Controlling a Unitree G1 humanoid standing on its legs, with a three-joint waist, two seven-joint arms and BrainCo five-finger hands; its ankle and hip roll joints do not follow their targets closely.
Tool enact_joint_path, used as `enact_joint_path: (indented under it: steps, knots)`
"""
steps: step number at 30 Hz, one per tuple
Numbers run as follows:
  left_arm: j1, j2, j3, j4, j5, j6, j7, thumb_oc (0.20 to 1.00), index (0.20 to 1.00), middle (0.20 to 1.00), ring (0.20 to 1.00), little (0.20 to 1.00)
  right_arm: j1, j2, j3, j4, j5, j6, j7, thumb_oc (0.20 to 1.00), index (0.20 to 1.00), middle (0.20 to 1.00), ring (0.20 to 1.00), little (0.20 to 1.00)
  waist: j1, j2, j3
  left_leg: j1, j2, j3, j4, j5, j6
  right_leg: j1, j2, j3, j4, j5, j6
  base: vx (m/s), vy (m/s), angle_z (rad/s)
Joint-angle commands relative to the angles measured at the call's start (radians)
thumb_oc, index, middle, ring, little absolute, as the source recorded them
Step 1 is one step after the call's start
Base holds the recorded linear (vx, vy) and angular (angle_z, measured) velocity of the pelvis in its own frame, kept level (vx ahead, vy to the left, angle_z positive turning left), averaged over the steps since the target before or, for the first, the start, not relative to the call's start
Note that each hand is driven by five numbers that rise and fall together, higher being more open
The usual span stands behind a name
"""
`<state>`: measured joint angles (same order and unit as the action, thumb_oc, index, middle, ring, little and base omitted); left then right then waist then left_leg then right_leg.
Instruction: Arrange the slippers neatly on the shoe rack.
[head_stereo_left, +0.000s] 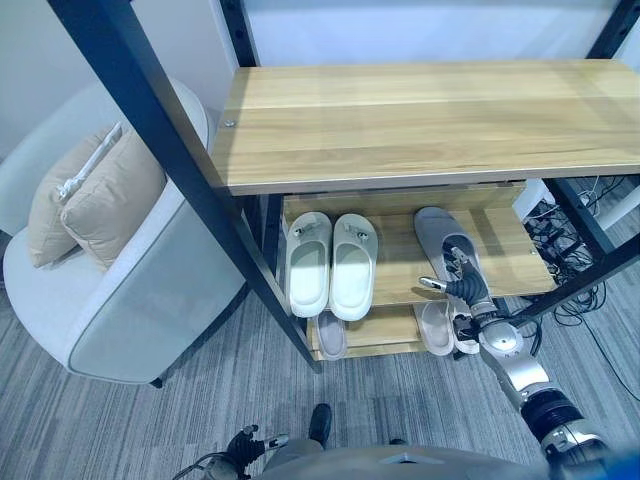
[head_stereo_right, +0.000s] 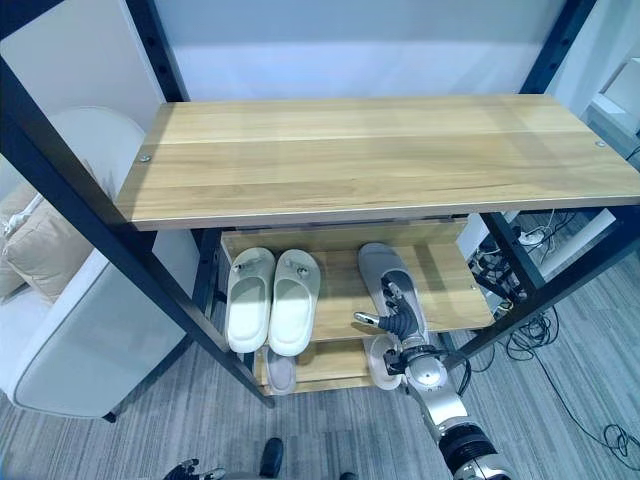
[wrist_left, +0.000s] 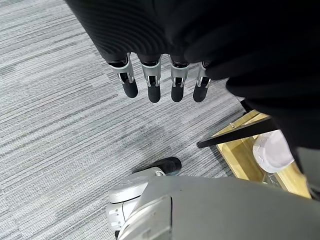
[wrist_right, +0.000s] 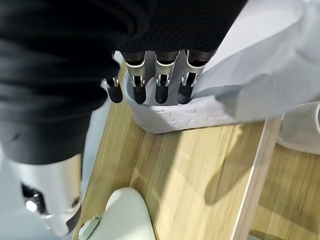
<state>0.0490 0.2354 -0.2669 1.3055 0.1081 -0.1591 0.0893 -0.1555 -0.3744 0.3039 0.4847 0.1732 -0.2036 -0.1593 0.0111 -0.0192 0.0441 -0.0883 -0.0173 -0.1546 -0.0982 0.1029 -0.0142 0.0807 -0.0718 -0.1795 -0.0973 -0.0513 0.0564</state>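
Observation:
A grey slipper (head_stereo_left: 440, 235) lies lengthwise on the right of the shoe rack's middle shelf (head_stereo_left: 505, 250). My right hand (head_stereo_left: 465, 285) rests on its heel end with the thumb held out to the side. In the right wrist view its straight fingers (wrist_right: 160, 85) lie on the grey slipper (wrist_right: 200, 112), so the hand is open. A pair of pale slippers (head_stereo_left: 330, 262) sits side by side on the left of the same shelf. My left hand (wrist_left: 150, 75) hangs open over the carpet, low by my body (head_stereo_left: 245, 445).
The lower shelf holds a grey slipper (head_stereo_left: 330, 335) on the left and a pair (head_stereo_left: 445, 325) under my right hand. The wide wooden top (head_stereo_left: 430, 120) overhangs both shelves. A black post (head_stereo_left: 180, 150) slants in front. An armchair (head_stereo_left: 120, 300) with cushions stands left. Cables (head_stereo_left: 580, 260) lie right.

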Motion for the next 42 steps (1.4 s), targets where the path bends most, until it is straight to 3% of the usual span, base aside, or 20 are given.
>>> enact_joint_path:
  steps: [1,9,11,12,14,19,25,42]
  knots:
    - [-0.027,-0.013,-0.030,0.106,0.029,0.018,0.012,1.000,1.000,1.000,1.000,1.000,-0.062,-0.001,0.019,-0.095,0.018,-0.037,0.006,1.000,1.000,1.000,1.000,1.000,0.029,-0.021,0.018,0.047,0.029,0.073,0.011,-0.117,-0.014,-0.016,-0.033,-0.009,0.010,-0.006,0.027,0.00,0.000,0.00]
    - [-0.027,-0.017,-0.027,0.103,0.032,0.015,0.010,1.000,1.000,1.000,1.000,1.000,-0.051,-0.042,-0.012,-0.162,-0.036,-0.052,-0.010,1.000,1.000,1.000,1.000,1.000,0.027,-0.021,0.019,0.047,0.030,0.072,0.011,-0.117,-0.015,-0.014,-0.030,-0.012,0.010,-0.009,0.025,0.00,0.000,0.00]
    - [-0.024,-0.018,-0.020,0.103,0.036,0.011,0.008,1.000,1.000,1.000,1.000,1.000,-0.039,-0.079,-0.038,-0.209,-0.117,-0.060,-0.027,1.000,1.000,1.000,1.000,1.000,0.025,-0.022,0.021,0.048,0.031,0.071,0.011,-0.118,-0.015,-0.014,-0.029,-0.013,0.010,-0.009,0.026,0.00,0.000,0.00]
    - [-0.022,-0.020,-0.012,0.101,0.054,0.004,0.003,1.000,1.000,1.000,1.000,1.000,-0.015,-0.137,-0.083,-0.260,-0.254,-0.061,-0.062,1.000,1.000,1.000,1.000,1.000,0.020,-0.022,0.021,0.048,0.031,0.070,0.011,-0.119,-0.014,-0.014,-0.028,-0.013,0.010,-0.010,0.026,0.00,0.000,0.00]
    - [-0.022,-0.025,-0.008,0.100,0.070,-0.006,-0.005,1.000,1.000,1.000,1.000,1.000,0.023,-0.190,-0.143,-0.308,-0.379,-0.056,-0.098,1.000,1.000,1.000,1.000,1.000,0.015,-0.022,0.023,0.048,0.032,0.070,0.011,-0.121,-0.013,-0.014,-0.027,-0.013,0.010,-0.010,0.028,0.01,-0.017,0.01]
    - [-0.031,-0.014,-0.018,0.089,0.074,-0.007,-0.019,1.000,1.000,1.000,1.000,1.000,0.008,-0.248,-0.156,-0.140,-0.494,0.020,-0.118,1.000,1.000,1.000,1.000,1.000,0.013,-0.025,0.025,0.043,0.032,0.068,0.011,-0.121,-0.014,-0.020,-0.027,-0.015,0.010,-0.007,0.029,0.00,-0.021,-0.01]
    - [-0.022,-0.002,-0.033,0.087,0.071,-0.009,-0.021,1.000,1.000,1.000,1.000,1.000,-0.071,-0.257,-0.113,0.017,-0.484,0.046,-0.133,1.000,1.000,1.000,1.000,1.000,0.026,-0.019,0.036,0.030,0.028,0.059,0.011,-0.115,-0.014,-0.027,-0.027,-0.023,0.010,-0.006,0.030,0.00,-0.002,0.01]
    - [-0.056,0.009,-0.062,0.071,0.032,-0.022,-0.008,1.000,1.000,1.000,1.000,1.000,-0.269,-0.276,-0.003,0.204,-0.475,0.070,-0.160,1.000,1.000,1.000,1.000,1.000,0.065,-0.005,0.091,-0.054,0.016,0.027,0.011,-0.081,-0.017,-0.085,-0.033,-0.046,0.010,0.007,0.036,0.00,-0.003,0.04]
